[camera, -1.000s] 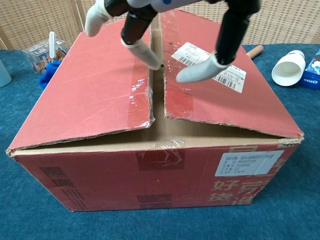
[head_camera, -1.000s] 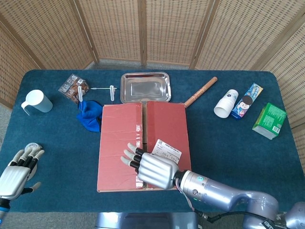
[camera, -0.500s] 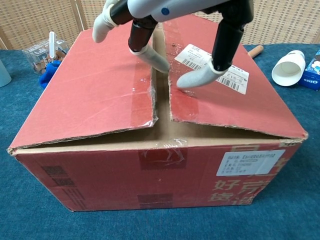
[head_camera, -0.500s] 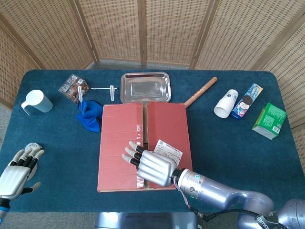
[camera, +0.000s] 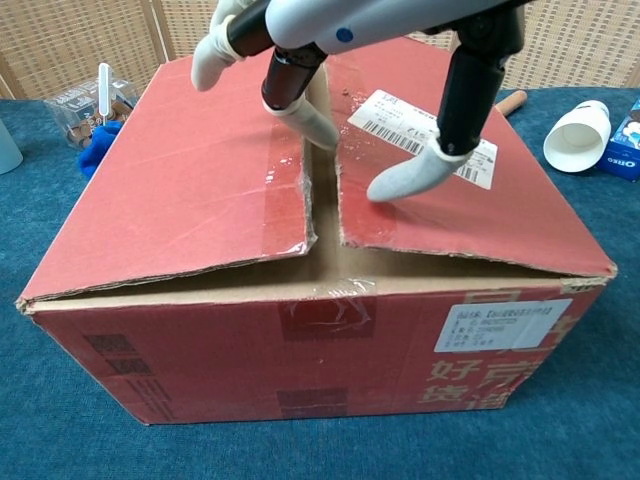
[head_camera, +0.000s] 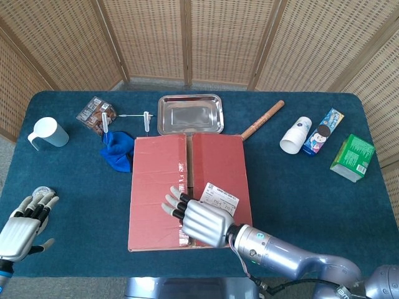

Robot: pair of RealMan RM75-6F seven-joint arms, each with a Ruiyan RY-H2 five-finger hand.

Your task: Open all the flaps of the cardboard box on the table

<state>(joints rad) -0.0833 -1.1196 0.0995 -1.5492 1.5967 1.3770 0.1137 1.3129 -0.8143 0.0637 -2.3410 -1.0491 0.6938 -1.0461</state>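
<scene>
Centrally on the blue table [head_camera: 299,187], the red cardboard box [head_camera: 156,187] is sitting with both top flaps down, a narrow seam gaping between them. Over that seam the right hand [head_camera: 201,218] is hovering, fingers spread, gripping nothing; next it probably needs a fingertip hooking under a flap edge. Near the table's corner, the left hand [head_camera: 24,224] is waiting, fingers apart.

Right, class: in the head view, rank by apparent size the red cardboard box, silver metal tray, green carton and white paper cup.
1. red cardboard box
2. silver metal tray
3. green carton
4. white paper cup, close to the carton.
</scene>
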